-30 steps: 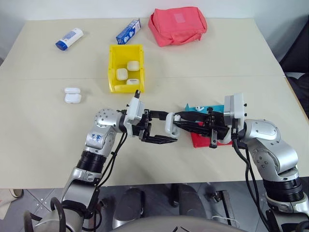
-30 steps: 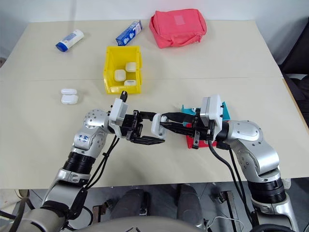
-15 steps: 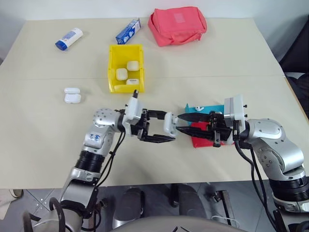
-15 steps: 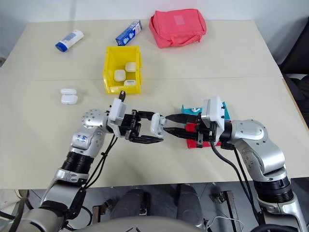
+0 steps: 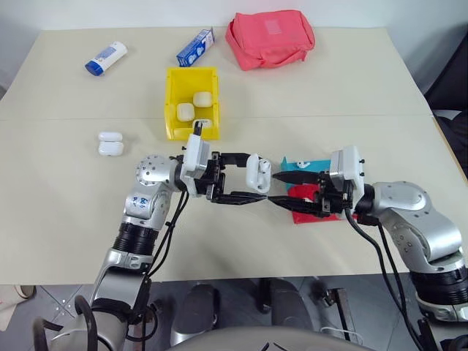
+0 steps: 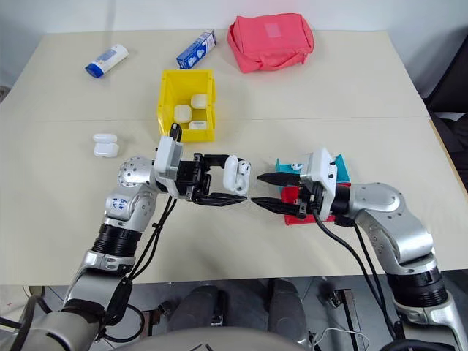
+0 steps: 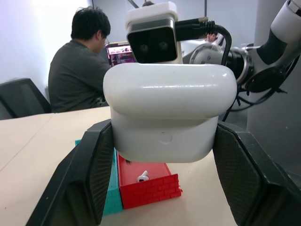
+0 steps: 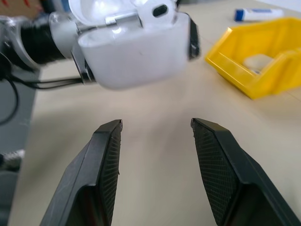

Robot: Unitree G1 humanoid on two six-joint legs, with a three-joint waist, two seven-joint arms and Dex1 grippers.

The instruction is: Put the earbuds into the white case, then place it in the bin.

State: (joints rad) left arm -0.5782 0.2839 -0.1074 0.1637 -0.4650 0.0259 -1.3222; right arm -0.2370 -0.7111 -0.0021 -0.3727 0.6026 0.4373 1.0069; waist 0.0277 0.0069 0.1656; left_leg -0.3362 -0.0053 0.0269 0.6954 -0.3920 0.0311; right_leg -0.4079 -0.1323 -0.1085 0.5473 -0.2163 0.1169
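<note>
Though labelled, blue box [image 5: 194, 47] unreadable

Five white cases [image 5: 257, 171], one yellow bin [image 5: 172, 88], two trays [image 5: 307, 212]

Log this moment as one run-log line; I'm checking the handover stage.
left gripper: shut on white case, lid open | right gripper: jaws open, empty, beside case | earbud: in blue tray | bin: holds cases

A pink pouch [image 5: 269, 38], blue carton [image 5: 194, 47] and blue-capped tube [image 5: 104, 58] lie along the table's [image 5: 58, 190] far edge
</note>
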